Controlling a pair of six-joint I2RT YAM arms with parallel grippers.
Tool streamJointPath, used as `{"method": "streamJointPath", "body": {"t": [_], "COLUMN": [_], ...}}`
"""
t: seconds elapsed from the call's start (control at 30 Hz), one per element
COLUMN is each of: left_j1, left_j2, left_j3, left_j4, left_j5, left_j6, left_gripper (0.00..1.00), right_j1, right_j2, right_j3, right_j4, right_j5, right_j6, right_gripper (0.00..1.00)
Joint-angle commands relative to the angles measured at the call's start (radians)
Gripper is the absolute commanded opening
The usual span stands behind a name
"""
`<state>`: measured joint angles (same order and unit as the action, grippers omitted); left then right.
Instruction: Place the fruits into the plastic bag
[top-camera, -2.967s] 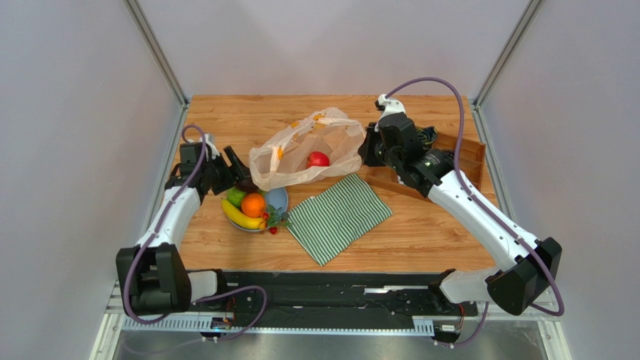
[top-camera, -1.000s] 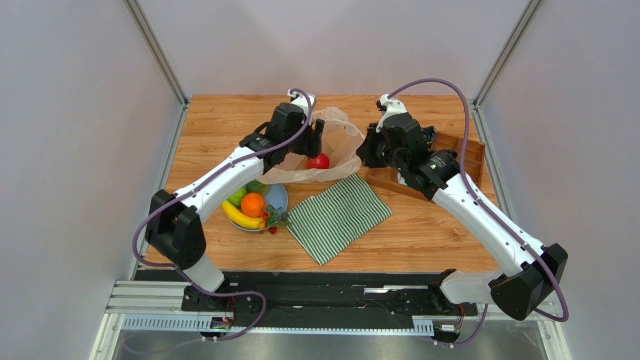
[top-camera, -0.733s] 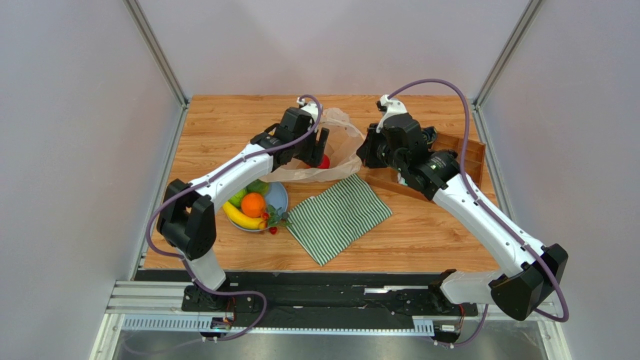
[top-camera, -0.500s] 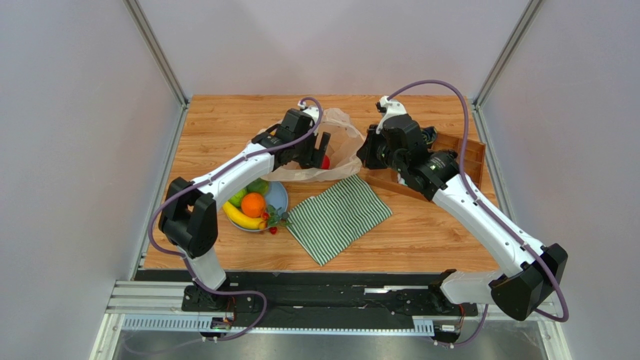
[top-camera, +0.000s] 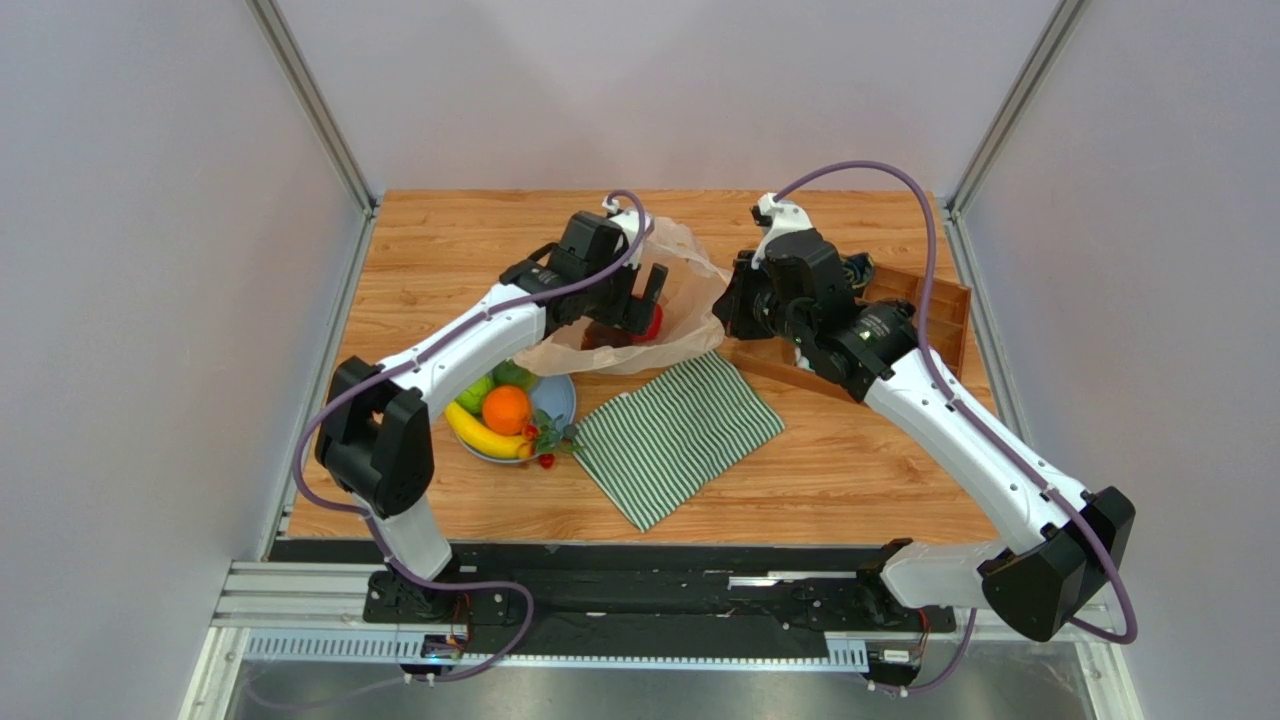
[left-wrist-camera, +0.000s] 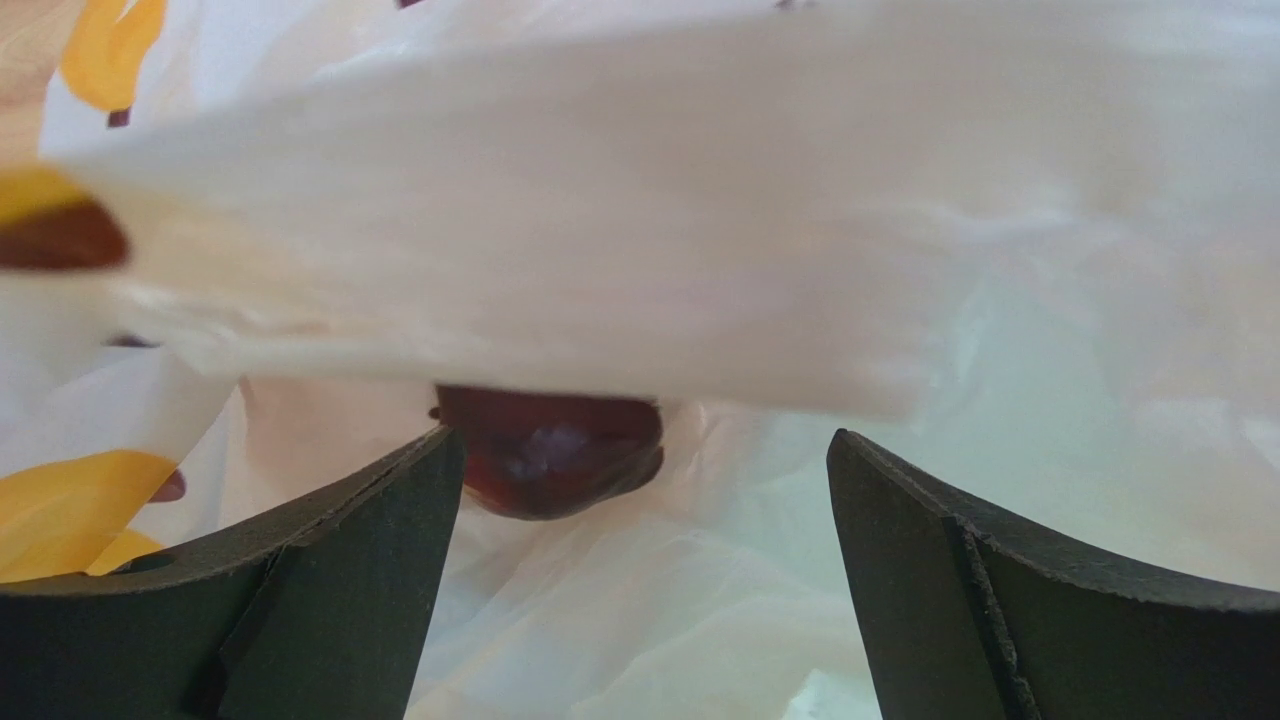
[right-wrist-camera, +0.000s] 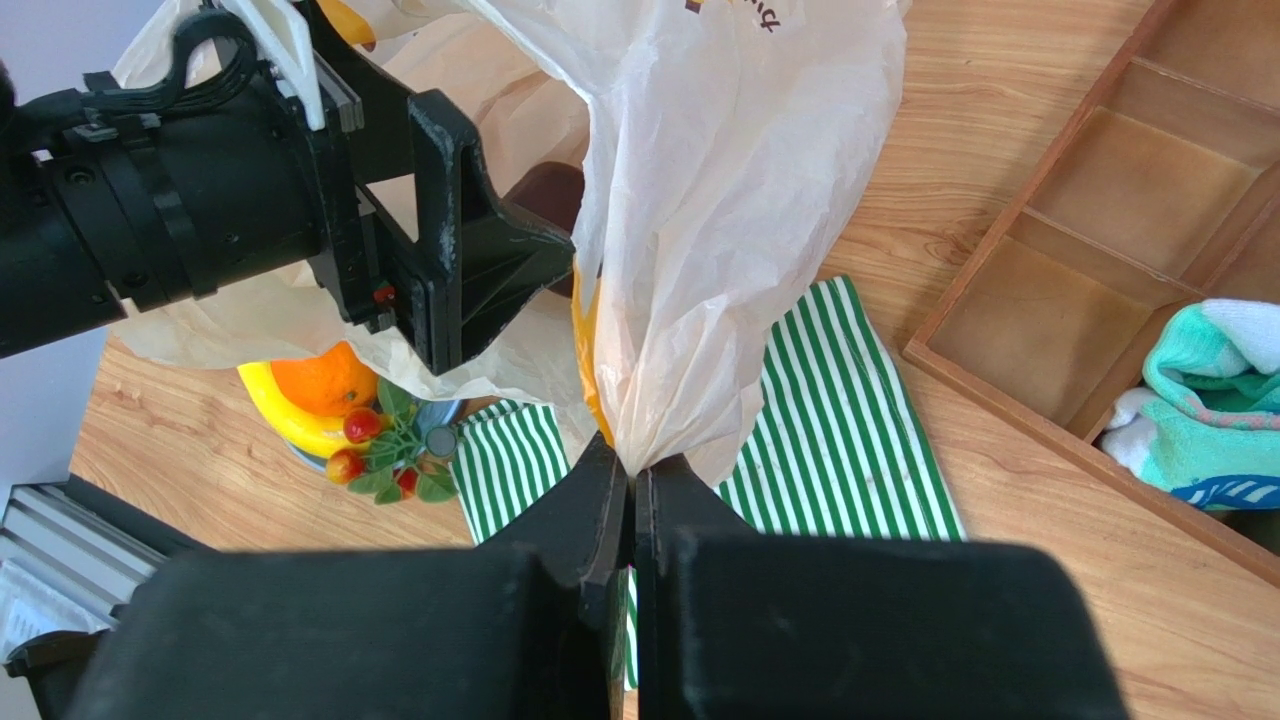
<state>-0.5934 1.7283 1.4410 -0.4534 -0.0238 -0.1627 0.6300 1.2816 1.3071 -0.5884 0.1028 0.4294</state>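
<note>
The plastic bag (top-camera: 684, 285) lies at mid table with its mouth held up. My right gripper (right-wrist-camera: 633, 474) is shut on a bunched edge of the plastic bag (right-wrist-camera: 736, 195). My left gripper (top-camera: 633, 306) reaches into the mouth, open. In the left wrist view a dark purple-brown fruit (left-wrist-camera: 550, 450) rests on the bag film just beyond the left finger (left-wrist-camera: 301, 600), gripped by neither finger. A red apple (top-camera: 651, 321) peeks out beside the gripper. On the plate (top-camera: 559, 393) lie a green apple (top-camera: 472, 395), an orange (top-camera: 507, 408), a banana (top-camera: 481, 435) and red berries (top-camera: 547, 441).
A green-striped cloth (top-camera: 676, 435) lies flat in front of the bag. A wooden compartment tray (top-camera: 924, 308) stands at the right, under my right arm, with rolled socks (right-wrist-camera: 1220, 398) in it.
My left arm swung from the plate to the bag's mouth, then pushed further in, hiding most of the red apple. Its jaws spread wider. The right arm kept still.
</note>
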Motion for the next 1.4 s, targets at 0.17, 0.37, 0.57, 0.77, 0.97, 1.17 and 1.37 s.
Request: {"method": "streamJointPath", "body": {"t": [0.17,0.37,0.57,0.77,0.97,1.17,1.37], "left_j1": [0.003,0.003,0.12,0.505,0.753,0.754,0.703], "left_j2": [-0.317,-0.599,-0.789,-0.907,-0.924,-0.954,-1.024], "left_j3": [-0.122,-0.299,-0.356,-0.468,-0.574,-0.706,-0.875], "left_j4": [0.168,0.236,0.086,-0.05,-0.074,-0.077,-0.024], "left_j5": [0.284,0.349,0.089,0.139,0.297,0.211,0.216], "left_j6": [0.1,0.106,-0.044,-0.302,-0.351,-0.354,-0.394], "left_gripper": [0.99,0.99,0.99,0.99,0.99,0.97,0.84], "right_j1": [0.004,0.004,0.004,0.005,0.005,0.005,0.004], "right_j2": [-0.005,-0.001,0.005,0.002,-0.005,-0.002,0.004], "right_j3": [0.004,0.003,0.001,0.0,0.001,-0.003,-0.003], "right_j4": [0.018,0.025,0.027,0.027,0.025,0.029,0.035], "right_j5": [0.009,0.005,0.0,-0.003,0.002,0.002,-0.005], "right_j6": [0.006,0.009,0.014,0.014,0.008,0.011,0.011], "right_gripper": [0.0,0.0,0.0,0.0,0.0,0.0,0.0]}}
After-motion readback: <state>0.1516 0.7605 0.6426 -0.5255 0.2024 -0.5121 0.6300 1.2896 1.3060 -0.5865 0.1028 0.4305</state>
